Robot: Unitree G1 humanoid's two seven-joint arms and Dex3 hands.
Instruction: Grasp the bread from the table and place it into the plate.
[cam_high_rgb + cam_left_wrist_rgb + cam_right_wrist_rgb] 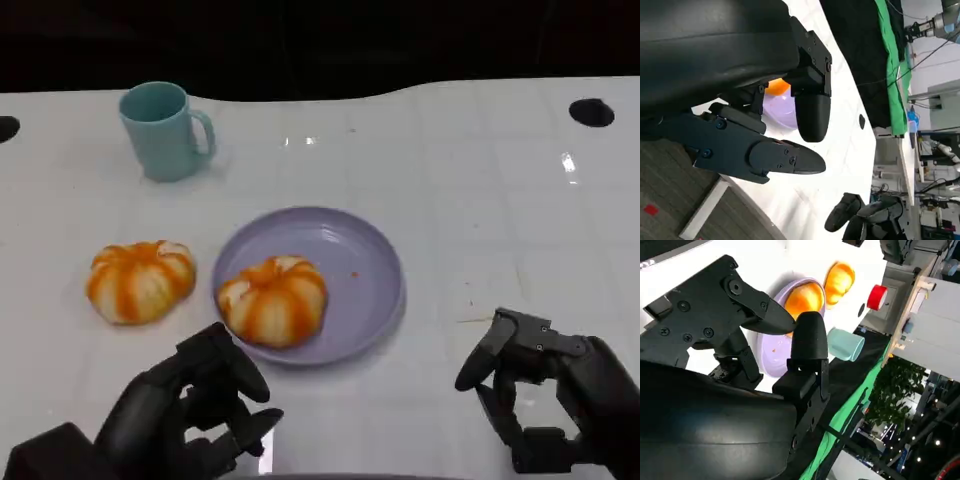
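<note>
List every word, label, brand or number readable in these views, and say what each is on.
None can be read. The teal mug, purple plate, both breads and the white table carry no print. The red round object in the right wrist view shows no legible marking.

We count two breads, one (273,299) lying in the plate and the other (140,280) on the table, along with one plate (375,265), one cup (163,130), and two hands, left (185,415) and right (545,390).
</note>
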